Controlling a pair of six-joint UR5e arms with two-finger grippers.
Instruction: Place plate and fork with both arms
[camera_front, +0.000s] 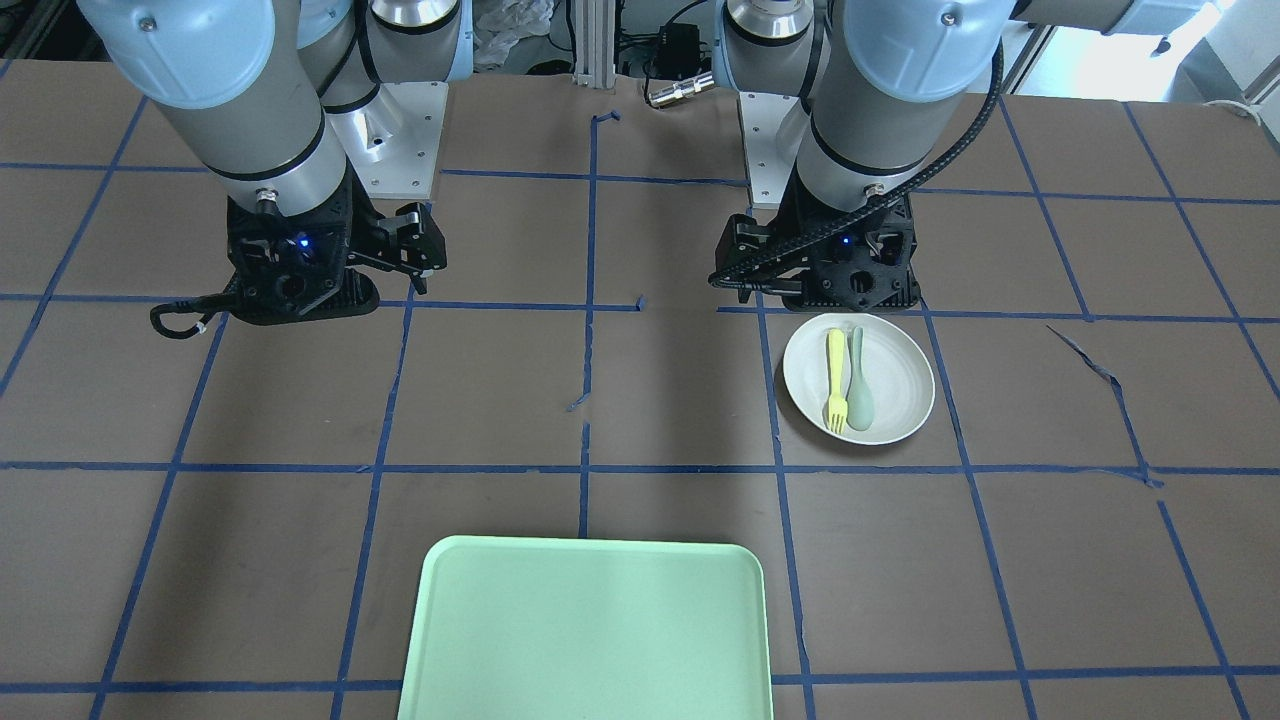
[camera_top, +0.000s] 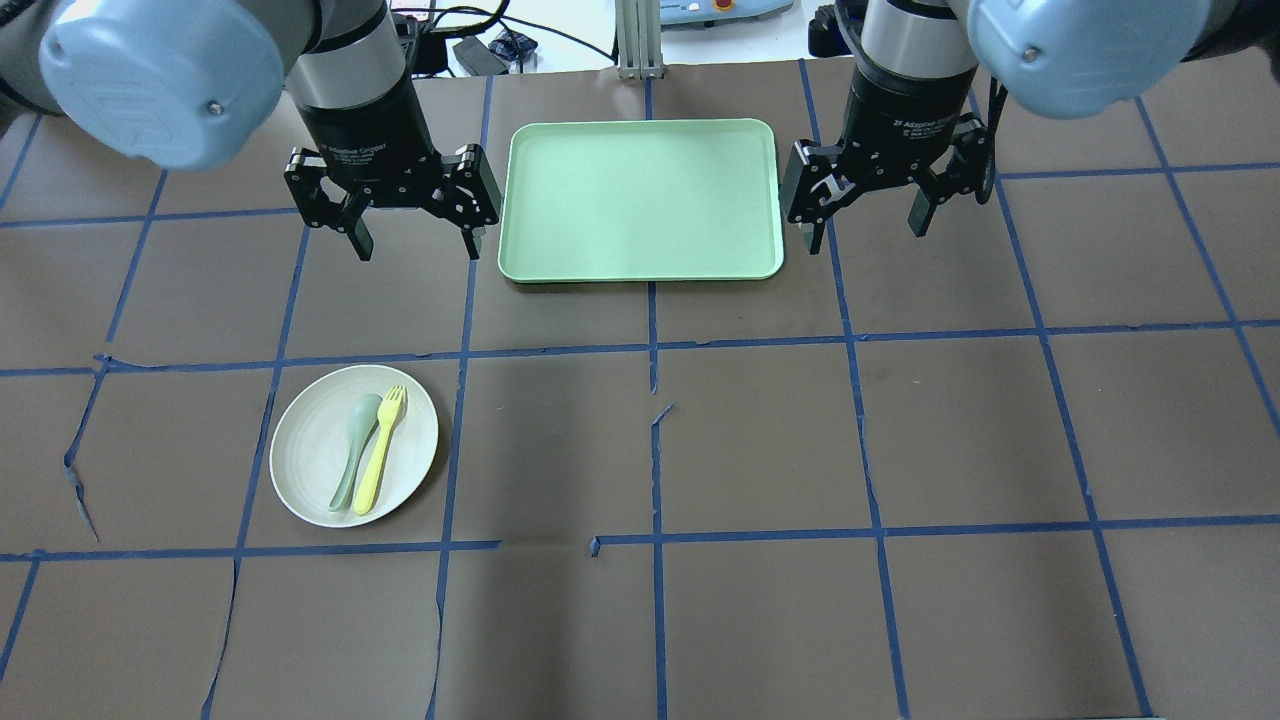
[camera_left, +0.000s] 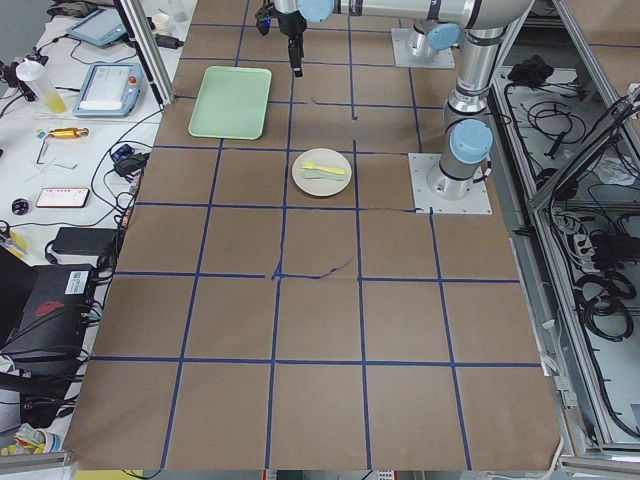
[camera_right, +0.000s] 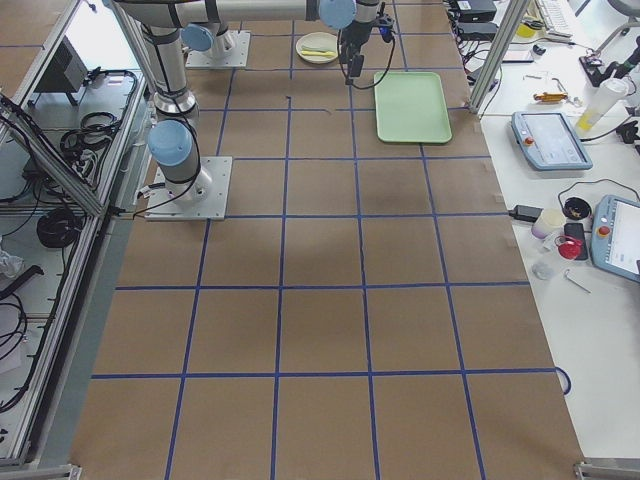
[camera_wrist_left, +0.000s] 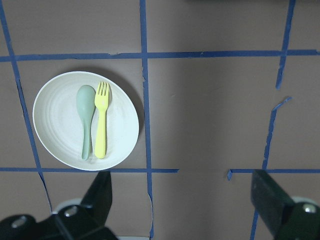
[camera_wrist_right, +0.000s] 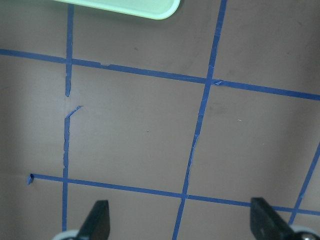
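Since nothing is gripped yet, the jaws of the left arm (camera_top: 350, 60) and right arm (camera_top: 915, 60) hang apart and empty, probably staged for pickup. The tray (camera_top: 640, 200) is at the left jaws' 3 o'clock and the right jaws' 9. The plate (camera_top: 310, 470) sits on the bench (camera_top: 760, 440) at the left jaws' 7 o'clock, with the fork (camera_top: 380, 450) lying in it beside the spoon (camera_top: 352, 455). The front view shows part of the jaws below the wrists.

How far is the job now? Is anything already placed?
Done: nothing visible; the plate lies on the table, apart from the tray, with the fork and a spoon on it. In hand: nothing; the left gripper and right gripper hang open, empty. Left: picking up and placing plate and fork, likely on the tray.
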